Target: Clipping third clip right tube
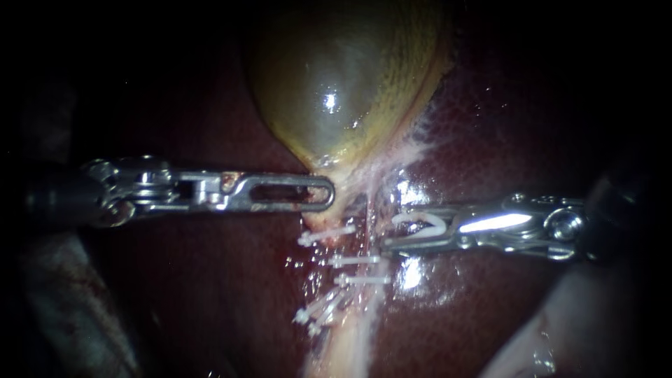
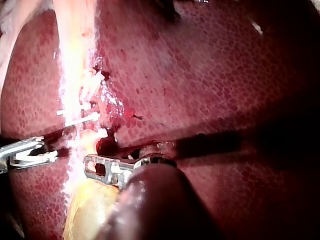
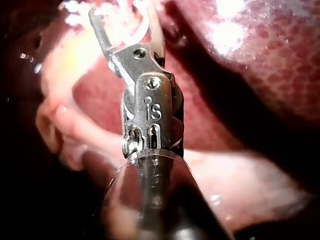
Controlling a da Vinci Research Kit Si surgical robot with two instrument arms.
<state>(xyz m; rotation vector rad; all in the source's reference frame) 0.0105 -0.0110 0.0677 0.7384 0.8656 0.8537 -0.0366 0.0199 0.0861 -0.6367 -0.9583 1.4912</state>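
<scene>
The yellow-green gallbladder tapers to a neck, and pale tubes run down from it over the liver. Several white clips sit across the tubes. My left instrument holds its slotted jaws together at the edge of the neck, and its jaws reach the same pale tissue in the left wrist view. My right instrument holds an open white clip in its spread jaws, with the tips just to the right of the right tube, above the clips there. The right wrist view shows its jaws against pale tissue.
Dark red liver surrounds the tubes on both sides. Pale tissue lies at the lower right. In the left wrist view my right instrument comes in beside the clipped stalk.
</scene>
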